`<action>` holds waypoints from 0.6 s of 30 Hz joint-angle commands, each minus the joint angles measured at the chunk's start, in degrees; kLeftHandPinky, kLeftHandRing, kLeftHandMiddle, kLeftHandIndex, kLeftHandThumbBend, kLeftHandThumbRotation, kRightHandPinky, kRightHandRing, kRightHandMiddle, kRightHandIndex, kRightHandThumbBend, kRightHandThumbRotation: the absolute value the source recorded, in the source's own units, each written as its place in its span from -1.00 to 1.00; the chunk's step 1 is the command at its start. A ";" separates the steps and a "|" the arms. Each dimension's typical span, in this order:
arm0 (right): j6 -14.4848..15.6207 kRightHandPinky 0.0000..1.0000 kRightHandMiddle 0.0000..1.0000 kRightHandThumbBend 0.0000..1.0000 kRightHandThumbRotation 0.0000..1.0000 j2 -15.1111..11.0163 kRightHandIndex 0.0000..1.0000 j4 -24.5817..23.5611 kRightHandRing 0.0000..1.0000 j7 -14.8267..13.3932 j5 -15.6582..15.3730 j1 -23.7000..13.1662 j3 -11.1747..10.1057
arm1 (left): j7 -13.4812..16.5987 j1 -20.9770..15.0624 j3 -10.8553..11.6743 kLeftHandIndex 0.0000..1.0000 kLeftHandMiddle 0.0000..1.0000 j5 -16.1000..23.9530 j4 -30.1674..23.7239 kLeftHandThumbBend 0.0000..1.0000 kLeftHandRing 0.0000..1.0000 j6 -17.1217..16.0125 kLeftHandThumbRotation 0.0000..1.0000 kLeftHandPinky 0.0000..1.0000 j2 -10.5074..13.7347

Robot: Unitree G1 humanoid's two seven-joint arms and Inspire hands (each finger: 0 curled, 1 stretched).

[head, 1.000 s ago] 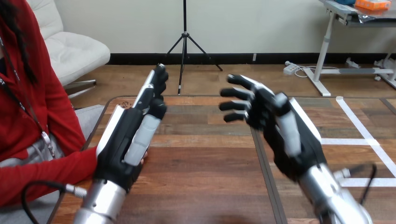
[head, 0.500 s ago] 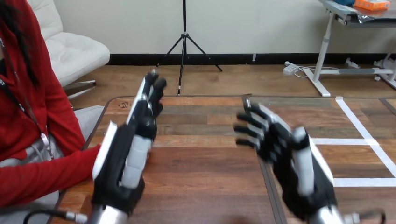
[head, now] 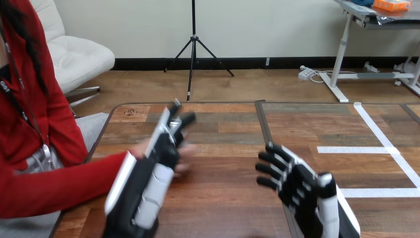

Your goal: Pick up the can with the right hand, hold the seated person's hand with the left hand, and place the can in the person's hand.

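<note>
1. Person's hand (head: 182, 162): located left of the table centre, at about 8 o'clock from it. It is extended from a red sleeve (head: 64, 186) that enters from the 9 o'clock edge. The hand is blurred and partly hidden behind the robot's left hand. Its fingertips project on the 3 o'clock side of that hand, just above the table surface.

2. Left hand (head: 143, 191): rises from the 7 o'clock edge and is seen edge-on, with a smooth white shell along its back over a black frame. Its fingers (head: 168, 131) are straight and point toward 1 o'clock. Nothing is curled round the person's hand. The two hands overlap; contact between them cannot be determined.

3. Right hand (head: 304, 198): positioned at 5 o'clock, well apart from the person's hand. The body is black, with a rounded white thumb segment and a white back shell. Its jointed fingers (head: 271, 171) are spread and only slightly bent, pointing toward 10 o'clock. The hand holds nothing.

4. Table (head: 223, 198): plank-pattern wood in mixed brown tones, with a rounded dark-edged corner at 10 o'clock. A narrow dark seam (head: 267, 134) runs from 12 o'clock toward 6 o'clock, dividing the surface. Flat white tape strips (head: 356, 149) form straight lines on the 3 o'clock half.
</note>
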 commanded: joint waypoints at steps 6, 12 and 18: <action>-3.99 0.58 0.73 0.76 1.00 1.81 0.73 -2.99 0.69 0.77 1.10 0.22 0.61 | -1.06 1.54 -1.24 0.98 0.91 -0.80 -0.95 0.26 1.00 -1.25 1.00 1.00 0.13; -4.73 0.56 0.74 0.73 1.00 2.60 0.72 -2.88 0.69 0.45 1.12 1.21 0.48 | -1.35 1.70 -1.26 0.98 0.92 -0.22 0.29 0.25 1.00 -2.70 1.00 1.00 0.26; -5.78 0.57 0.74 0.73 1.00 3.06 0.72 -2.73 0.70 -0.36 0.40 2.11 0.64 | -1.39 1.33 -0.89 0.97 0.92 -0.26 1.09 0.25 0.99 -3.02 1.00 1.00 0.43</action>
